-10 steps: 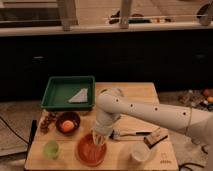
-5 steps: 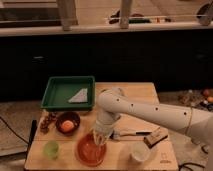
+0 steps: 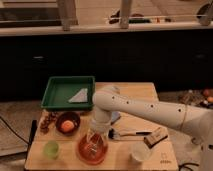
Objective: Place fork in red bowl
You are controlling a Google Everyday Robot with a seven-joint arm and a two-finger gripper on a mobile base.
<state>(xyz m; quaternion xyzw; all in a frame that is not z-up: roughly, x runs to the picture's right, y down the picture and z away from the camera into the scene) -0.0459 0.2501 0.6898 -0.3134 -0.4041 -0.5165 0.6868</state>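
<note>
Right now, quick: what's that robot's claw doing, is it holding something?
Gripper: down over the red bowl; it is open and holding nothing.

The red bowl (image 3: 83,155) is round, shallow and glossy orange-red, and it sits upright at the near edge of the wooden table, a little left of the middle. The gripper (image 3: 93,141) hangs at a tilt over it, its tip inside the rim. The fork (image 3: 90,148) shows only as a slim, pale silvery streak under the gripper, inside the bowl's outline and shorter than the bowl is wide. It has been let go by the open gripper, though whether it stands steeply or lies flat, and whether it touches the bowl's bottom, cannot be told.
</note>
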